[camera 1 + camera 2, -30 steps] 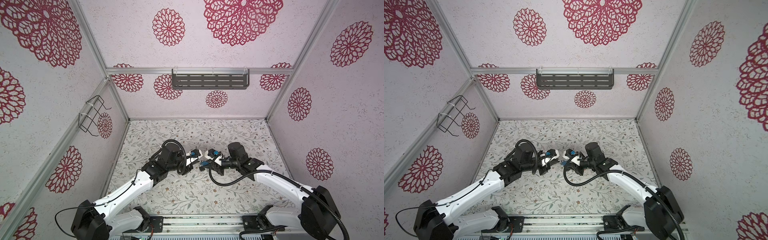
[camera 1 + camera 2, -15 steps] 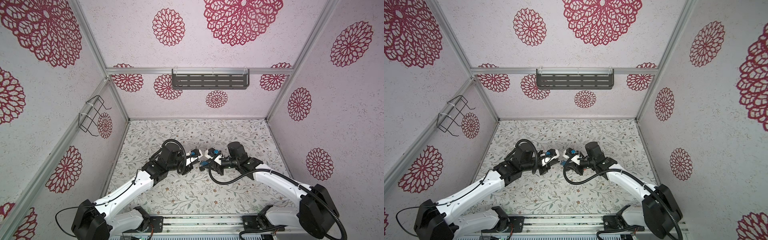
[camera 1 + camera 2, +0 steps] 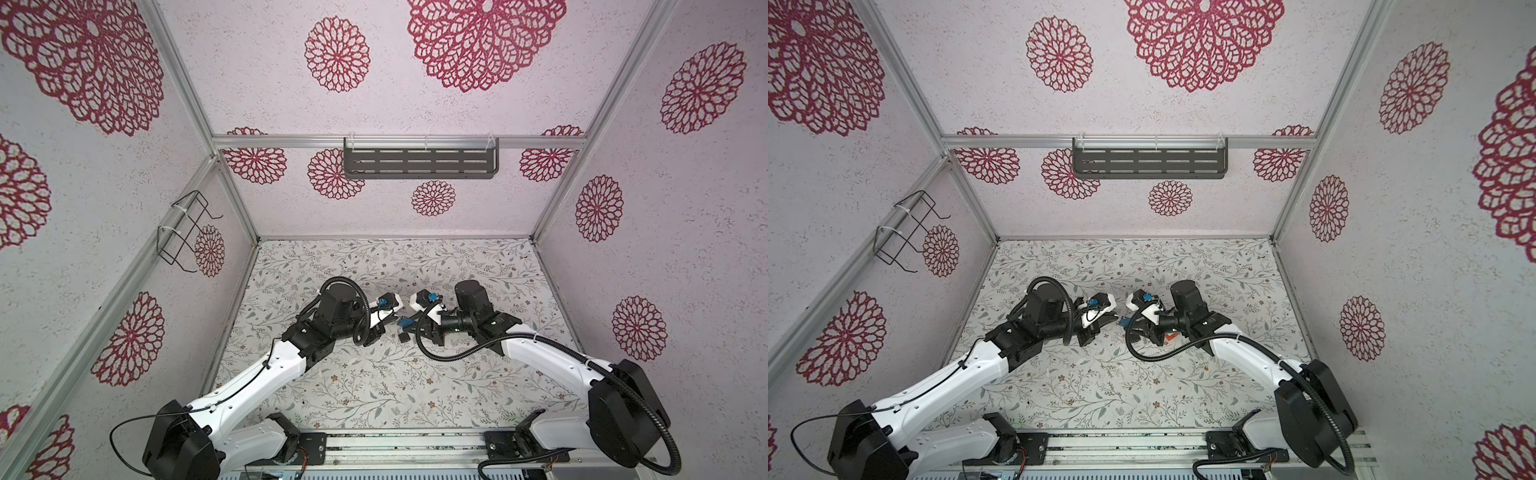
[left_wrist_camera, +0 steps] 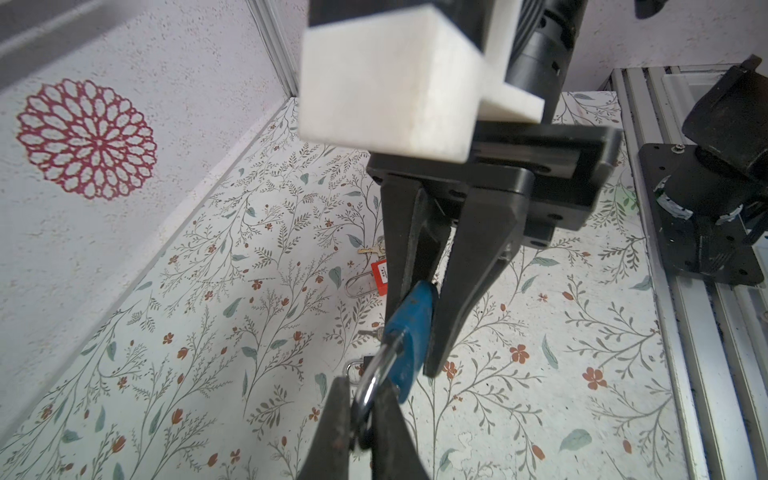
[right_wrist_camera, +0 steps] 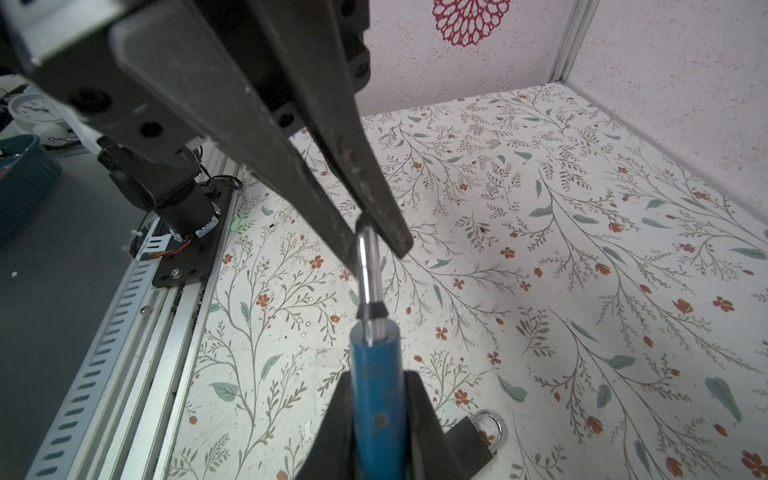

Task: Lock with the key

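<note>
Padlock [image 5: 376, 374] held at its blue body by right gripper [image 5: 378, 415], shackle [image 5: 368, 270] pinched by left gripper [image 5: 374, 253].

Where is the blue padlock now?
In both top views the blue padlock is mid-scene, held between the right gripper, clamping its body, and the left gripper, clamping its shackle.

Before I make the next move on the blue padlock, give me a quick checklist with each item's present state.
1. Right gripper closed on the blue padlock body: ok.
2. Left gripper clamped on the shackle: ok.
3. Padlock held clear of the table: ok.
4. Shackle fully seated in the body: cannot tell, seen edge-on.
5. Key in a gripper: not ok; a key lies on the table beside the red padlock.
6. Keyhole free: cannot tell, that end is hidden between the right gripper's fingers.
</note>
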You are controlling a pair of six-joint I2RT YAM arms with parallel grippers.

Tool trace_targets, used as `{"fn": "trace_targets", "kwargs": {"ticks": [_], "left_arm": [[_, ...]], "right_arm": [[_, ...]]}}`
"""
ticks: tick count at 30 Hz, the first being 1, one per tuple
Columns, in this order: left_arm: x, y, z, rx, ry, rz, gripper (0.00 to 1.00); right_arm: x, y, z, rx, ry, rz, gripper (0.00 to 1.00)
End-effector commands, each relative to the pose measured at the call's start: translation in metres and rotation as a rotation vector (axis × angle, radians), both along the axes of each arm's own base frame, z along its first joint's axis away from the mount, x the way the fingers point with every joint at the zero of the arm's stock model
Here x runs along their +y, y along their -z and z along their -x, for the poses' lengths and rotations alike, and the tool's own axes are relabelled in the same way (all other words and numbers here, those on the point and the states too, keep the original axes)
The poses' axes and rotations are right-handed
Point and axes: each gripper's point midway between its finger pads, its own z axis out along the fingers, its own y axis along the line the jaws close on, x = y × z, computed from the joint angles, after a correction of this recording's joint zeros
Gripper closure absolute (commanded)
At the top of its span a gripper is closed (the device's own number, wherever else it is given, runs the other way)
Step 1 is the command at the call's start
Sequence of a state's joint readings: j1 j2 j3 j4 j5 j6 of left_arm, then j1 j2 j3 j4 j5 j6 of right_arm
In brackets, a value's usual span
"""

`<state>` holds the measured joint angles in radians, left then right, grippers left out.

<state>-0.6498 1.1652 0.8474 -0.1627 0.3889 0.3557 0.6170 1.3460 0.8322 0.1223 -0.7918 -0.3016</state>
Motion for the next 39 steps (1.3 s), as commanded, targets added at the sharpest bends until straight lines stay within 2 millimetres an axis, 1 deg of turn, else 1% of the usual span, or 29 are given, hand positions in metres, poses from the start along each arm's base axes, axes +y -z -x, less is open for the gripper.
{"fn": "trace_targets", "kwargs": {"ticks": [1, 7, 10, 13, 17, 23, 27, 32, 39], "left_arm": [[-0.024, 0.014, 0.041, 0.133, 0.205, 0.066, 1.00], [-0.021, 0.025, 0.042, 0.178, 0.218, 0.046, 1.00], [-0.019, 0.037, 0.040, 0.204, 0.213, -0.012, 1.00], [-0.019, 0.043, 0.036, 0.214, 0.201, -0.043, 1.00], [-0.024, 0.045, 0.033, 0.217, 0.210, -0.047, 1.00], [-0.027, 0.056, 0.033, 0.259, 0.222, -0.063, 1.00], [-0.028, 0.058, 0.029, 0.258, 0.210, -0.069, 1.00], [-0.033, 0.060, 0.027, 0.268, 0.215, -0.074, 1.00], [-0.039, 0.067, 0.032, 0.322, 0.255, -0.061, 1.00]], "right_arm": [[0.023, -0.128, 0.005, -0.314, -0.114, -0.324, 1.00], [0.022, -0.132, 0.004, -0.327, -0.106, -0.329, 1.00], [0.023, -0.137, 0.002, -0.338, -0.100, -0.333, 1.00], [0.024, -0.141, 0.001, -0.338, -0.101, -0.336, 1.00], [0.024, -0.145, 0.000, -0.342, -0.100, -0.343, 1.00], [0.022, -0.158, -0.002, -0.375, -0.080, -0.374, 1.00], [0.020, -0.168, -0.005, -0.377, -0.069, -0.407, 1.00], [0.022, -0.171, -0.009, -0.377, -0.062, -0.414, 1.00], [0.020, -0.180, -0.016, -0.397, -0.033, -0.440, 1.00]]}}
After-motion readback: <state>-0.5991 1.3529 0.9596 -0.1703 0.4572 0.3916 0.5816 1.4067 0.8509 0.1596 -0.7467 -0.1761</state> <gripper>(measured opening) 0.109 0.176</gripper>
